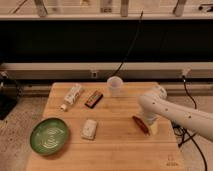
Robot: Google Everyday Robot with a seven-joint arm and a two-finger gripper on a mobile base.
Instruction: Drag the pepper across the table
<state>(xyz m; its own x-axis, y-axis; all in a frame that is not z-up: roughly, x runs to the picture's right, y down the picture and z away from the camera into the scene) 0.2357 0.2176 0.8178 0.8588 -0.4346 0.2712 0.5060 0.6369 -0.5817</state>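
1. Camera view: the pepper (140, 124) lies flat on the table (117, 152), at about 4 o'clock from the table's middle. Its long axis runs from 10 o'clock to 4 o'clock.
2. The gripper (151, 127) hangs from the white arm (175, 114) just beside the pepper, on its 3 o'clock side and low over the wood. It is apart and not clamped on anything; I cannot tell whether it touches the pepper.
3. Handling, as a judgement: the pepper looks small and light, so it should slide on the smooth planks with little force. A tapered, rounded body may roll or spin if it is pushed off-centre.
4. If it is a real pepper, the skin is likely glossy and slippery and the flesh may give a little. A hard pinch could bruise it or squirt it sideways.
5. The best hold is probably across the thicker middle, square to the long axis, with light downward pressure so it drags and does not lift.
6. Open wood lies toward 9 o'clock. The white pouch (89, 129) sits that way, the green bowl (49, 136) beyond it, and the cup (114, 86) at 12 o'clock.
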